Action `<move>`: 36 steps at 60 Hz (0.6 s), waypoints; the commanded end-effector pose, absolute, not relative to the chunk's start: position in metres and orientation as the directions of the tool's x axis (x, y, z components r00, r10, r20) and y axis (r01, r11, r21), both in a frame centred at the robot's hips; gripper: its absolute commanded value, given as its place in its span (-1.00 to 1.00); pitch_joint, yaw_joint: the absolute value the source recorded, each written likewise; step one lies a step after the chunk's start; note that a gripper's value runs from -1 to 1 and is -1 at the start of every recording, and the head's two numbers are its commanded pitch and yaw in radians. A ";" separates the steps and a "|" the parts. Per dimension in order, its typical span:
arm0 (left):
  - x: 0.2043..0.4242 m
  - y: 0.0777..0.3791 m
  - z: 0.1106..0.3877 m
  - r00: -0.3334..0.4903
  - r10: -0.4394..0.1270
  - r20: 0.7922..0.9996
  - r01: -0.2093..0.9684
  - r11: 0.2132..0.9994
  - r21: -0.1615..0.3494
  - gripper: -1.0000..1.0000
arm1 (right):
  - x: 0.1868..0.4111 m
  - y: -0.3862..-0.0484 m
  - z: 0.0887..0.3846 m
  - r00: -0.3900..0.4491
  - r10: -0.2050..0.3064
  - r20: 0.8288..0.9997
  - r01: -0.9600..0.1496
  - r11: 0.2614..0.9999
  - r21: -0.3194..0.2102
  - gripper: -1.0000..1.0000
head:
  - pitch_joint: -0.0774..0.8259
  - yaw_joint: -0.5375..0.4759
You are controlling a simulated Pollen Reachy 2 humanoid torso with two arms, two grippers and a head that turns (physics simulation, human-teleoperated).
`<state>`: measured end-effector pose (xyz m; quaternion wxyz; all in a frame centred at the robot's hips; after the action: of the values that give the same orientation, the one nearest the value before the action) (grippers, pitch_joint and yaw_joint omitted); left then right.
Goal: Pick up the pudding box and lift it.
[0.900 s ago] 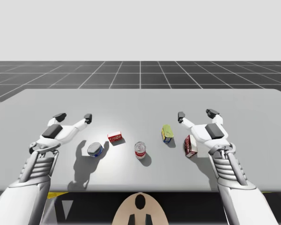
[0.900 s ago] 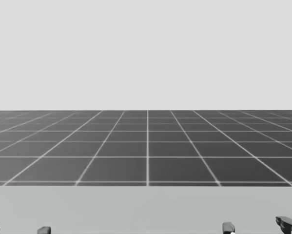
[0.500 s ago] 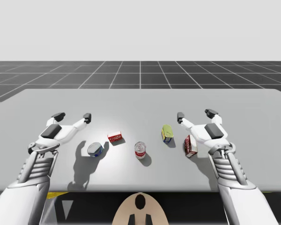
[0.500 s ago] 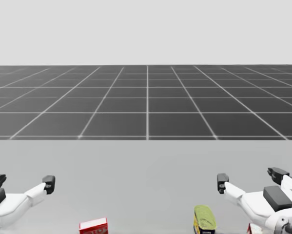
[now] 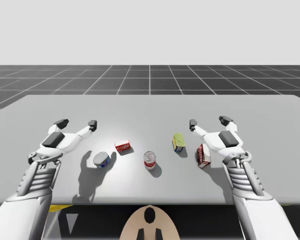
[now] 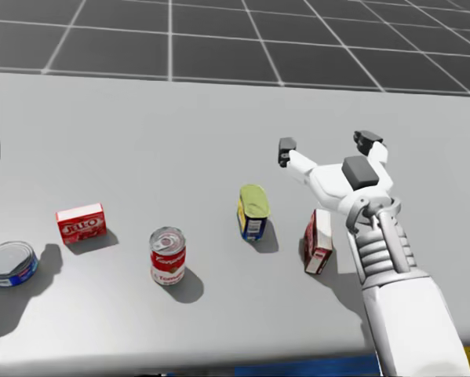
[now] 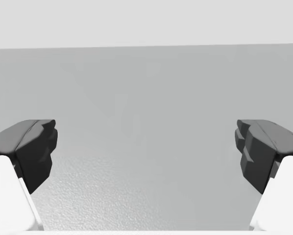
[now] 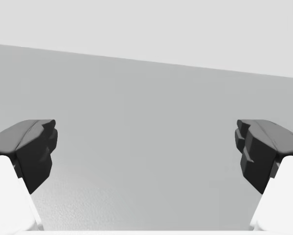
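Item, task object: dark red-and-white box [image 6: 318,242], which we take for the pudding box. It stands on a narrow side toward the near right part of the grey surface [image 5: 150,110], its long axis seemingly running near edge to far edge. Our right claw [image 6: 326,145] hangs with fingers spread wide, holding nothing. It sits past the box toward the far edge, and the box is just beside that arm's wrist. Our left claw [image 5: 77,123], equally wide open and unladen, is well apart toward the left edge, so we judge the right arm nearer; it must draw back and descend. The right wrist view looks along bare surface ahead of the fingers, while the head view places the box behind them.
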<state>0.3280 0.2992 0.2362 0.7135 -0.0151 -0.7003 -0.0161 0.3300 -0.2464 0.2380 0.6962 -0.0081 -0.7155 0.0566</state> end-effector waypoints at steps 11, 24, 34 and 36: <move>0.326 0.298 0.238 0.011 0.004 1.000 0.055 0.998 -0.005 -1.00 | 0.331 -0.247 0.239 -0.035 0.088 0.995 -0.064 0.994 -0.091 -1.00 | 0.68 -0.69; 0.325 0.298 0.239 0.010 0.008 1.000 0.057 0.998 -0.009 -1.00 | 0.329 -0.247 0.241 -0.049 0.087 0.995 -0.059 0.994 -0.089 -1.00 | 0.74 -0.76; 0.324 0.299 0.240 0.011 0.017 1.000 0.050 0.999 -0.018 -1.00 | 0.308 -0.242 0.253 -0.037 0.073 0.997 -0.044 0.996 -0.075 -1.00 | 0.70 -0.73; 0.324 0.299 0.240 0.011 0.018 1.000 0.049 0.999 -0.019 -1.00 | 0.299 -0.240 0.256 -0.038 0.077 0.996 -0.049 0.996 -0.079 -1.00 | 0.70 -0.73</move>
<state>0.3247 0.2982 0.2391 0.7105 -0.0230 -0.7032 -0.0142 0.3181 -0.2446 0.2479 0.6928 -0.0103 -0.7196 0.0467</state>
